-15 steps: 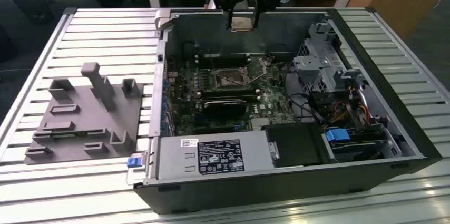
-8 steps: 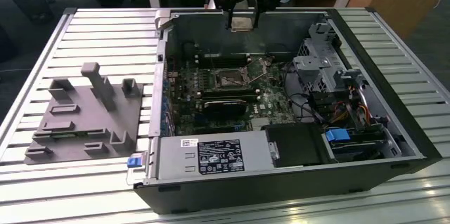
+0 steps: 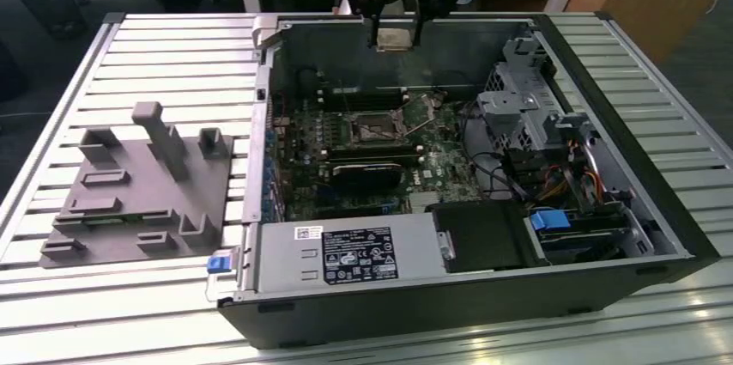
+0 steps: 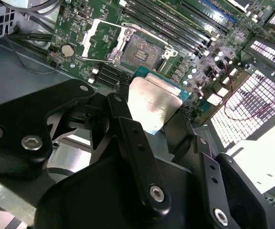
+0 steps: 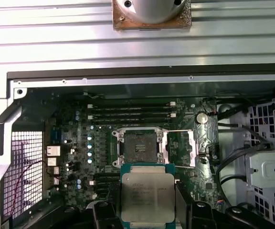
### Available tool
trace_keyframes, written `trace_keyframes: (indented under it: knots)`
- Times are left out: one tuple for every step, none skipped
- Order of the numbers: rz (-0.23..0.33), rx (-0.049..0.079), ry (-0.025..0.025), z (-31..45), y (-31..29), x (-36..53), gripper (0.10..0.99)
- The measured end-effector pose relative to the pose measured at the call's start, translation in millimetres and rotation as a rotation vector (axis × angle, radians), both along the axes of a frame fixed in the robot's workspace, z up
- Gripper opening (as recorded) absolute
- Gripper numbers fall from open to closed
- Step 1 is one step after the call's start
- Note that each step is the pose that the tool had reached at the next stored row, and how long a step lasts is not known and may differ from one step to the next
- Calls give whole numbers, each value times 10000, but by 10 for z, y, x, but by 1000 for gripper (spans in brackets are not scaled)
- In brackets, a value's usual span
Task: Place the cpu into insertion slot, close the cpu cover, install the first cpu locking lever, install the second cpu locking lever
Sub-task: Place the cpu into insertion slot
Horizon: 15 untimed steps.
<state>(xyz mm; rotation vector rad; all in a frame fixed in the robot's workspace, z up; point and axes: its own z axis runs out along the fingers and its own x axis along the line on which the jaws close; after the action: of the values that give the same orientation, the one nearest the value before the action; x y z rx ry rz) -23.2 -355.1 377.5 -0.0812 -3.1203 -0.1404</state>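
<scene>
1. While the pincer (image 3: 393,39) hangs high over the scene, the slatted metal counter (image 3: 149,47) spreads out far beneath it and carries everything else.
2. An open computer case (image 3: 675,210) lies on its side on the counter, directly under the pincer, with its interior facing up.
3. A grey moulded fixture (image 3: 137,185) sits on the counter beside the case, well apart from the pincer, toward the exterior view's left.
4. On the case floor below the pincer lies the green motherboard (image 5: 80,124).
5. In both wrist views the black pincer (image 4: 152,107) (image 5: 147,205) is clenched on the cpu, its fingers (image 4: 123,119) pressing against opposite edges of the chip.
6. Swung open, the cpu cover (image 5: 193,143) (image 4: 89,39) lies back just beside the socket, below the pincer and apart from it.
7. Beneath and ahead of the pincer, the insertion slot (image 3: 372,130) (image 5: 139,145) (image 4: 142,51) is exposed, dark in the middle and bare of any chip.
8. Gripped in the pincer, the cpu (image 3: 393,38) (image 5: 147,195) (image 4: 154,102) is held flat in the air, silver face up, clear of the board and not yet in the slot.
</scene>
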Motion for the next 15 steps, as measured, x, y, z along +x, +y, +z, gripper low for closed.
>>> trace_keyframes:
  knots:
    - [-24, 1, 0, 0, 0, 0, 541]
    - [-49, 1, 0, 0, 0, 0, 541]
    - [-72, 1, 0, 0, 0, 0, 541]
    - [-92, 0, 0, 0, 0, 0, 541]
    - [-111, 0, -1, 0, 0, 0, 541]
    - [-129, 0, 0, 0, 0, 0, 541]
    - [-146, 1, 0, 0, 0, 0, 541]
    - [-161, 0, 0, 0, 0, 0, 541]
    - [-175, 0, -1, 0, 0, 0, 541]
    - [-190, 0, 0, 0, 0, 0, 541]
    - [-205, 1, 0, 0, 0, 0, 541]
    - [-220, 0, -1, 0, 0, 0, 541]
    - [-235, 1, -1, 0, 0, 0, 541]
    - [-253, 0, 0, 0, 0, 0, 541]
    - [-270, 1, 0, 0, 0, 0, 541]
